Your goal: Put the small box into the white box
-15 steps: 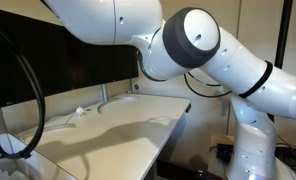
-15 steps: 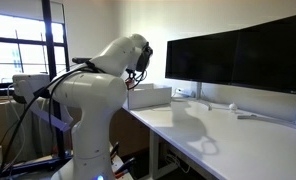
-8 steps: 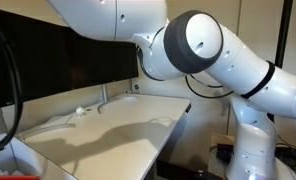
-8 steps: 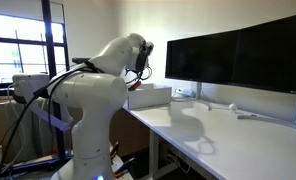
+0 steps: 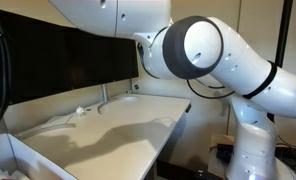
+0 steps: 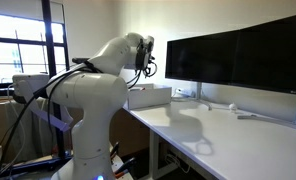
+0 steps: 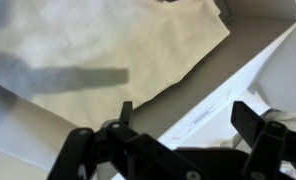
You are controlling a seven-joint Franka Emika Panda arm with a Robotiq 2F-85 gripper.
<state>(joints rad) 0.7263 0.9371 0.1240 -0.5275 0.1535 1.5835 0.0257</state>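
1. The end effector [image 7: 181, 120] reaches into the wrist view from 6 o'clock. Its dark fingers [image 7: 256, 128] are spread wide and nothing sits between them.
2. The small box cannot be made out in any view, so I cannot tell where it is.
3. In an exterior view the white box [image 6: 151, 97] stands on the end of the desk [image 6: 228, 135] nearest the robot. The end effector hangs at its 12 o'clock, apart from it.
4. The wrist view looks down on a crumpled pale sheet [image 7: 98, 40] towards 10 o'clock. A plain white surface lies towards 3 o'clock, and whether it is the bin's wall is unclear.
5. Handling, as a judgement:
   - A small carton should be light and stiff, but its walls would dent under a hard squeeze.
   - Printed card tends to be slick.
   - The best hold looks to be across two opposite flat faces at about mid-height, so it stays upright and does not pivot.
   - The thin bin walls will likely flex or slide if bumped, so the carton should go in from above.
6. The desk is white, smooth and flat.
   - A small white object [image 5: 80, 112] and thin cables lie near the foot of the dark monitors [image 5: 58, 65].
   - The room is an office with pale walls and a window [image 6: 13, 60] behind the robot.
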